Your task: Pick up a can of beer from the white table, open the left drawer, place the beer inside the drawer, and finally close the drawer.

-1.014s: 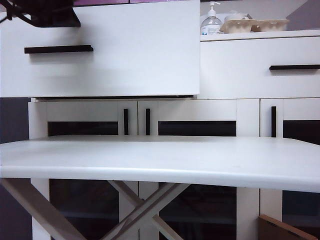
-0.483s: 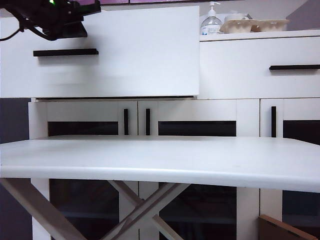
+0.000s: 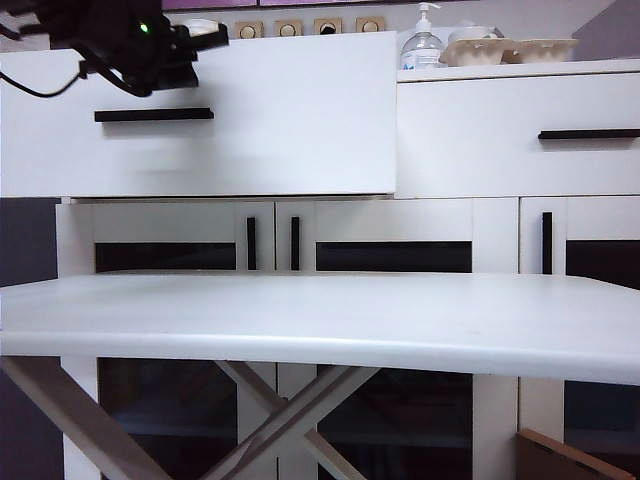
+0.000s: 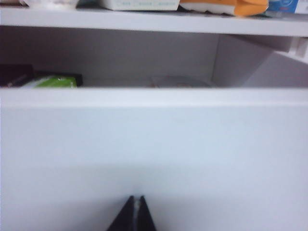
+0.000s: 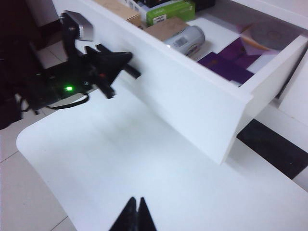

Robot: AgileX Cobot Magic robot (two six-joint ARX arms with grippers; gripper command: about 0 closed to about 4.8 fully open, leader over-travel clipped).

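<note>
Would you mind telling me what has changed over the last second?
The left drawer has slid back toward the cabinet, its front shrinking in the exterior view as the shut left gripper pushes against it. The can of beer lies inside. The right gripper stays shut above the white table, which is unchanged.

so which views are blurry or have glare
Left wrist view: soft throughout, drawer front hazy, closed left gripper tips fairly crisp. Right wrist view: table washed out by glare, can readable. Exterior view: sharp, left arm slightly smeared.
</note>
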